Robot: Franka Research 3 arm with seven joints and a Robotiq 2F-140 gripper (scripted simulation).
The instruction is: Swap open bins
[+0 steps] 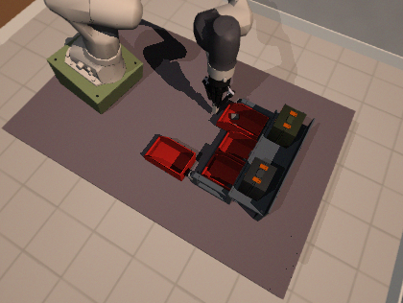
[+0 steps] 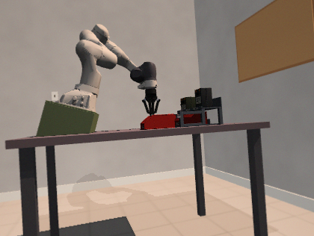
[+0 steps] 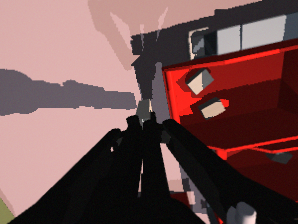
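Gripper [image 1: 215,109] [image 2: 150,113] [image 3: 146,108] clenched, its fingertips nearly together, hangs upright with a small grey part in its grasp just off the front end of the loaded bin [image 1: 251,124] [image 3: 245,90]. Whether the two touch cannot be told. That red bin, pale parts [image 1: 234,116] [image 3: 213,109] lying near its front, occupies the end of the shelf [image 1: 211,186] [image 2: 181,120] closest to the gripper, its front jutting beyond that of the middle bin [image 1: 233,145] [image 3: 260,172] beside it. Its long axis runs front to back across the shelf, open front facing outward.

The empty bin [image 1: 168,154] [image 2: 158,122] stands upright on the table [image 1: 144,206] [image 2: 131,135], ahead of the shelf's other end and well apart from the gripper. Its long axis runs roughly along that of the loaded bin, low open front pointing away from the shelf. A third shelved bin [image 1: 223,170] sits beyond the middle one.

Atop the shelf are an olive box [image 1: 283,131] [image 2: 188,103] and a black box [image 1: 269,176] [image 2: 203,98], both with orange latches; marks on their sides are too small to read.
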